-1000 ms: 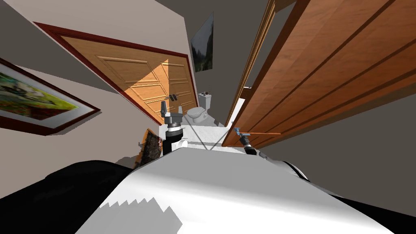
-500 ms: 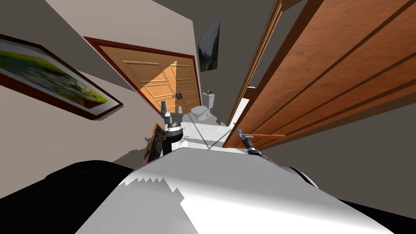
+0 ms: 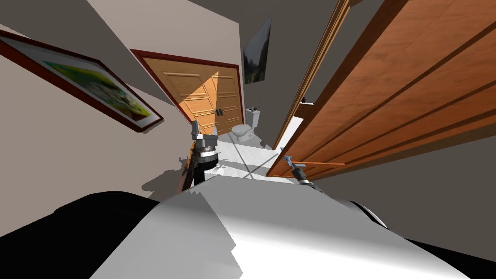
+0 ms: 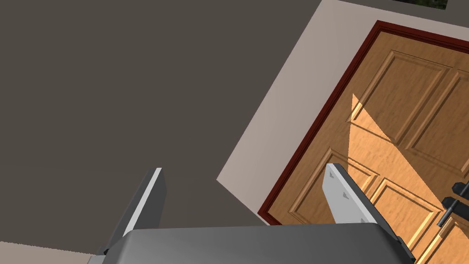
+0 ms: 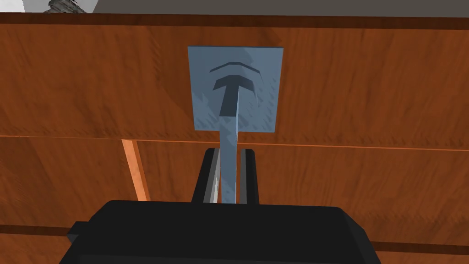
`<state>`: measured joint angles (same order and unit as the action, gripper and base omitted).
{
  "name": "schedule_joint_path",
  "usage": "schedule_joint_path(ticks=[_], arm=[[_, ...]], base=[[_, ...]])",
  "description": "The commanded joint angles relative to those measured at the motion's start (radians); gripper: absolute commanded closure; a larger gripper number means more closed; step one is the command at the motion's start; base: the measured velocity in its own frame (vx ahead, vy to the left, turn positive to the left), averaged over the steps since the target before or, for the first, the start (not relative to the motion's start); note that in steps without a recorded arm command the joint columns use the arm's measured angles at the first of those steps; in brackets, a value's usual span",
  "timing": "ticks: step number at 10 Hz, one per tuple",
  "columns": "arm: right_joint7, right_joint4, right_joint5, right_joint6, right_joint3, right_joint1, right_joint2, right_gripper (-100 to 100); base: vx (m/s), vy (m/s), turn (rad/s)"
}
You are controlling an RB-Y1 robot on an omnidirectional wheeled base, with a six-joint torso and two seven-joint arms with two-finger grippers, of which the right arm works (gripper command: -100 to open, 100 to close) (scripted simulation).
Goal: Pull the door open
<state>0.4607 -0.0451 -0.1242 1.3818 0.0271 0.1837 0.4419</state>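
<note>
A reddish-brown wooden door (image 3: 397,97) stands on my right, swung partly open, its leaf running from near my right arm to the upper right. Its blue-grey lever handle (image 5: 228,151) juts from a square plate (image 5: 236,87) on the door face. My right gripper (image 5: 227,176) is shut on that lever, one finger pressed to each side; in the head view this gripper (image 3: 289,161) sits at the door's near edge. My left gripper (image 3: 203,130) is raised in front of me, open with nothing between its fingers (image 4: 341,197).
A lighter panelled double door (image 3: 206,99) in a dark red frame lies ahead on the left. A white toilet (image 3: 243,130) stands beyond the opening on a pale floor. Framed pictures (image 3: 92,80) hang on the left wall.
The whole head view has swung: the left wall's picture and the double door have slid rightward, and the door leaf has opened slightly wider with my right gripper on the lever.
</note>
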Motion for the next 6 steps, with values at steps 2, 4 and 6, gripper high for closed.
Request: schedule_joint_path(ticks=[2, 4, 6], arm=[[0.002, -0.013, -0.002, 0.001, -0.001, -0.014, -0.001, 100], [0.007, -0.023, -0.005, 0.028, -0.002, -0.045, 0.004, 100], [0.009, -0.027, -0.006, 0.047, -0.001, -0.062, 0.009, 100]], base=[[-0.063, -0.039, 0.03], [-0.113, -0.075, 0.177], [-0.082, -0.03, 0.062]])
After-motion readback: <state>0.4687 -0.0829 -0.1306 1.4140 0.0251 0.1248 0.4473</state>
